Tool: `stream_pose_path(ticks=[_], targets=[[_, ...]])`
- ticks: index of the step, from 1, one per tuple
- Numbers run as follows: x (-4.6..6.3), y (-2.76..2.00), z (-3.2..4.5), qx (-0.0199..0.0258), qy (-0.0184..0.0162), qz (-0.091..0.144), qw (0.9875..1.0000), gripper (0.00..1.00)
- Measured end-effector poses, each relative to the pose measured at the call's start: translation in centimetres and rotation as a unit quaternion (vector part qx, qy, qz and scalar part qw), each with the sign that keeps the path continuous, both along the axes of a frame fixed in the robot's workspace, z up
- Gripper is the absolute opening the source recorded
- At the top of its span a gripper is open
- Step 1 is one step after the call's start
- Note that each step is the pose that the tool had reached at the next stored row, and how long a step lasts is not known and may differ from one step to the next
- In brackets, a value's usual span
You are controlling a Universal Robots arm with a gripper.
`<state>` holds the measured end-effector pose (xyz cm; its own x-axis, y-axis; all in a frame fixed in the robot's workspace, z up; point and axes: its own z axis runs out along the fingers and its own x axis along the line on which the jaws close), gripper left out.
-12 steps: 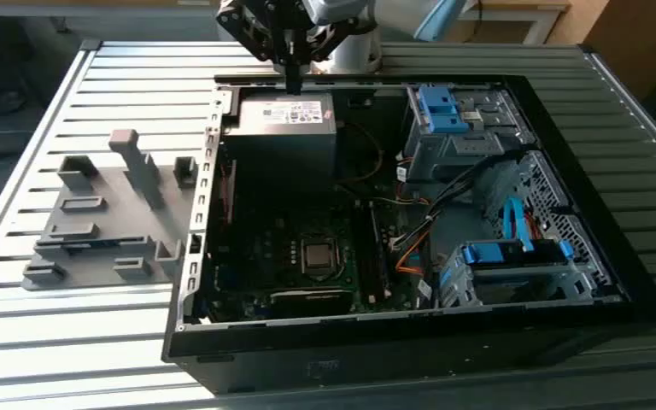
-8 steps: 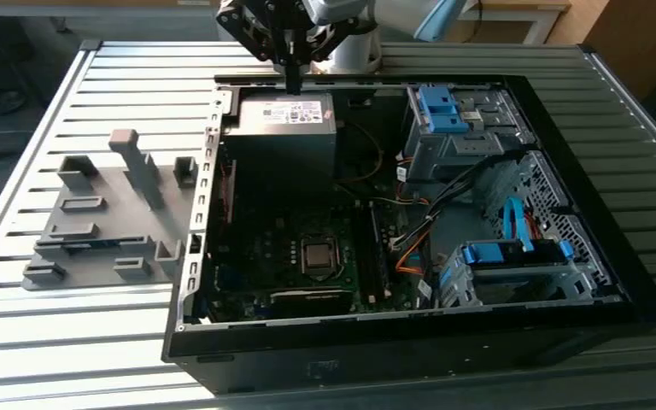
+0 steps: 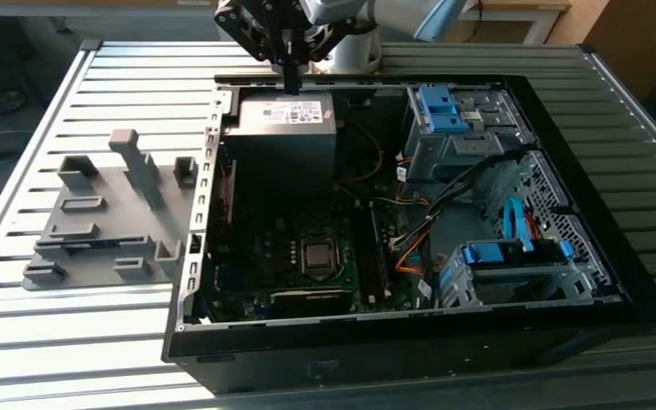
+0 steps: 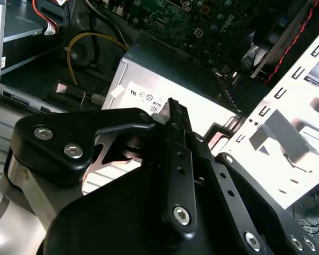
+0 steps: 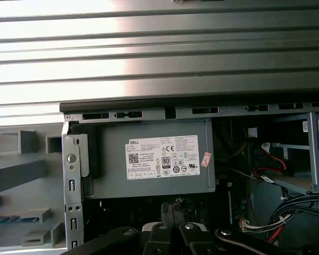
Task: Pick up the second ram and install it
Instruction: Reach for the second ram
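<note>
While the tool [image 3: 291, 84] hangs narrow and empty over the far power supply [image 3: 288, 111], we judge pickup not yet begun. The second ram [image 3: 78, 245] sits in the grey holder [image 3: 134, 171] at the exterior view's left, and grasping it calls for opening first.

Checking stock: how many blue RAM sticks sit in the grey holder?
1. The RAM stick lies in the grey holder, on the exterior view's left. Others may hide behind its posts.
</note>
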<state>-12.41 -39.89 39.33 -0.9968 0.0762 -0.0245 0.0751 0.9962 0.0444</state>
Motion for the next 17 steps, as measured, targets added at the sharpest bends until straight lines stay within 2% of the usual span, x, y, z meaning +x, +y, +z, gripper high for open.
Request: stream_pose_path(ticks=[17], targets=[[-0.98, 0.0, 0.0, 0.0, 0.0, 0.0, 1.0, 0.11]])
